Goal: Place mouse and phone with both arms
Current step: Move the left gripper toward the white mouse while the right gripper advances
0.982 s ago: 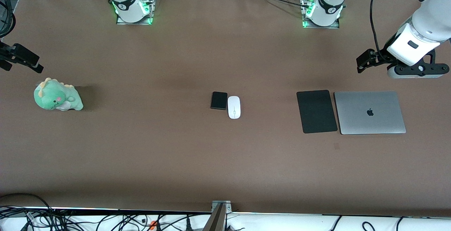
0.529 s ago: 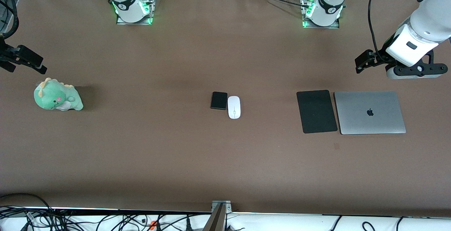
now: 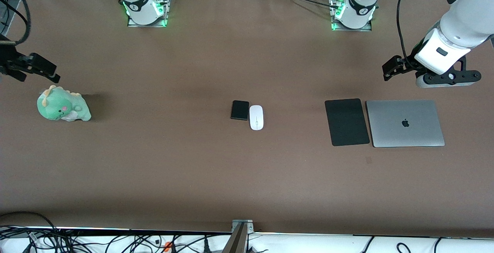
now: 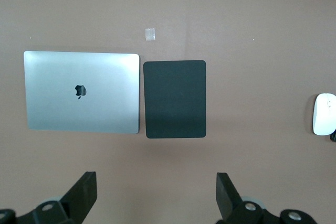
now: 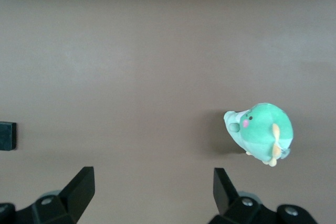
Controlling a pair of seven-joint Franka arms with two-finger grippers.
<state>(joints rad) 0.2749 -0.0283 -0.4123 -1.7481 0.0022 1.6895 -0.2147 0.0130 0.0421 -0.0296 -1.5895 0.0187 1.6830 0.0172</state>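
The white oval mouse point(image 3: 256, 117) and the small black phone point(image 3: 240, 110) lie side by side on the brown table point(image 3: 247, 183), near its middle. No gripper touches them. My left gripper point(image 3: 390, 69) hangs open over bare table close to the mouse pad and laptop, holding nothing. Its wrist view shows the left gripper point(image 4: 156, 182) with jaws wide apart, and the mouse point(image 4: 324, 114) at the frame's edge. My right gripper point(image 3: 42, 69) hangs open and holds nothing over bare table near the green plush. In its wrist view, the right gripper point(image 5: 152, 177) has the phone point(image 5: 7, 135) at the frame's edge.
A flat black mouse pad point(image 3: 346, 122) and a shut silver laptop point(image 3: 405, 123) lie side by side toward the left arm's end. A green plush dinosaur point(image 3: 63, 108) sits toward the right arm's end. Cables run along the table edge nearest the front camera.
Both grippers have drifted a little toward the middle of the table, still open. The mouse, the phone and the other things have not moved.
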